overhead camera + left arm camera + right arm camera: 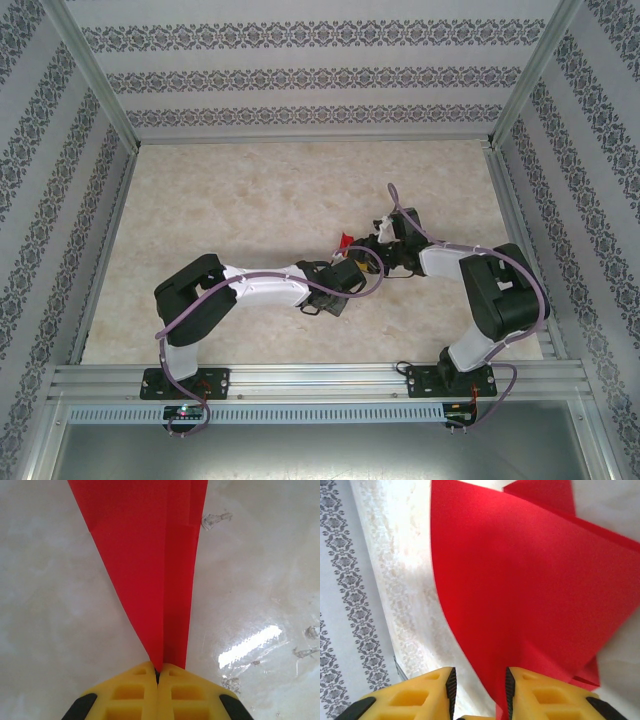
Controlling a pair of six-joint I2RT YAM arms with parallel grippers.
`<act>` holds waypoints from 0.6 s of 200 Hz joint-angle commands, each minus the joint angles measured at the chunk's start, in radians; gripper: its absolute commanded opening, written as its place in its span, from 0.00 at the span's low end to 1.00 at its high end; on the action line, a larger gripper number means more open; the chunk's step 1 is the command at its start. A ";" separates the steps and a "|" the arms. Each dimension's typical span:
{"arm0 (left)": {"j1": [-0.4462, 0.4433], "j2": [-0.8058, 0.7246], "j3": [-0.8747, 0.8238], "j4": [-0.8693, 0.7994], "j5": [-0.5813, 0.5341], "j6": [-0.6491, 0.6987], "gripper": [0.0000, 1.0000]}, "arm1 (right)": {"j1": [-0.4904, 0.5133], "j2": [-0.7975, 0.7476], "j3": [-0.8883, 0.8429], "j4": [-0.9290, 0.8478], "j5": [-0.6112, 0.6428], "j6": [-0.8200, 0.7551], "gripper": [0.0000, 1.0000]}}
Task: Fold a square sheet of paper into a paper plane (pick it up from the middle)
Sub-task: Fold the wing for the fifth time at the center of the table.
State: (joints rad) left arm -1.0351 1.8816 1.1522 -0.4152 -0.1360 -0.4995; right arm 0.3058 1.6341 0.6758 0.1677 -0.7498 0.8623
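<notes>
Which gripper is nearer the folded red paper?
Left. The left gripper is clamped on the folded red paper at its narrow end; the right gripper stands open at its edge.

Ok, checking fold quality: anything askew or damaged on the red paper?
No tears show. The folded red paper, pinched at its narrow tip by the left hand, has layers splaying apart near the open right hand instead of lying flat.

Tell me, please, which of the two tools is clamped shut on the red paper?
The left tool: its yellow fingers meet on the narrow end of the red paper. The right tool has its fingers standing apart, with the paper passing between them.
</notes>
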 commanded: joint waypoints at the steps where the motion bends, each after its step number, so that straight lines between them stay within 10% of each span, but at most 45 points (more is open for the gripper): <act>1: -0.007 0.051 -0.025 -0.050 -0.020 0.036 0.05 | 0.011 0.028 0.009 0.001 -0.016 -0.012 0.31; 77: -0.013 0.031 -0.045 -0.036 -0.049 0.071 0.11 | 0.001 0.061 0.030 -0.068 0.032 -0.083 0.01; 120: -0.012 0.007 -0.083 -0.021 -0.068 0.109 0.18 | -0.006 0.069 0.049 -0.144 0.081 -0.144 0.00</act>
State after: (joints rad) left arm -1.0409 1.8744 1.1244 -0.3779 -0.1650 -0.4400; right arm 0.3096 1.7004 0.6952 0.0895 -0.7158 0.7822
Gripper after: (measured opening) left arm 0.168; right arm 0.040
